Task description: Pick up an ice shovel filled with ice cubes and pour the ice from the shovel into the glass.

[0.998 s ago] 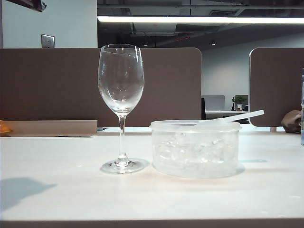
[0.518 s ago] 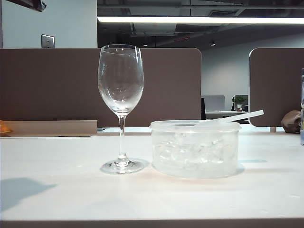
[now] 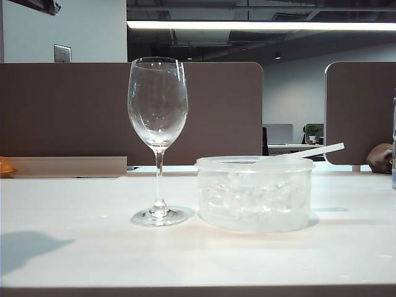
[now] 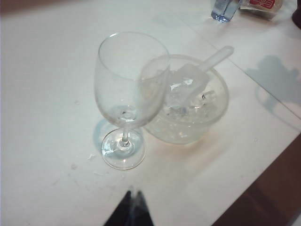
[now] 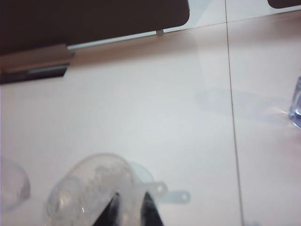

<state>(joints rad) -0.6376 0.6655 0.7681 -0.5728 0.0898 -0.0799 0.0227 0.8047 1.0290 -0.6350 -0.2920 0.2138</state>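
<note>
The glass [image 3: 158,111] stands upright on the white table, just left of the round plastic tub [image 3: 253,213]. The ice shovel [image 3: 317,151] lies in the tub with its handle over the right rim. Ice cubes [image 4: 181,110] fill the tub around the scoop [image 4: 189,77]. In the left wrist view the glass [image 4: 127,84] is in front of the tub, and my left gripper [image 4: 134,194] hangs short of its foot, tips together. My right gripper [image 5: 130,203] hovers over the tub [image 5: 89,188] near the shovel's handle [image 5: 160,188], fingers apart, holding nothing. Only part of my left gripper shows in the exterior view.
A clear blue-tinted bottle [image 4: 223,10] stands beyond the tub, right of it [image 5: 296,108]. A red-labelled packet [image 4: 261,4] lies beside it. Brown partitions [image 3: 74,111] run behind the table. The table's front edge [image 4: 263,179] is near the tub.
</note>
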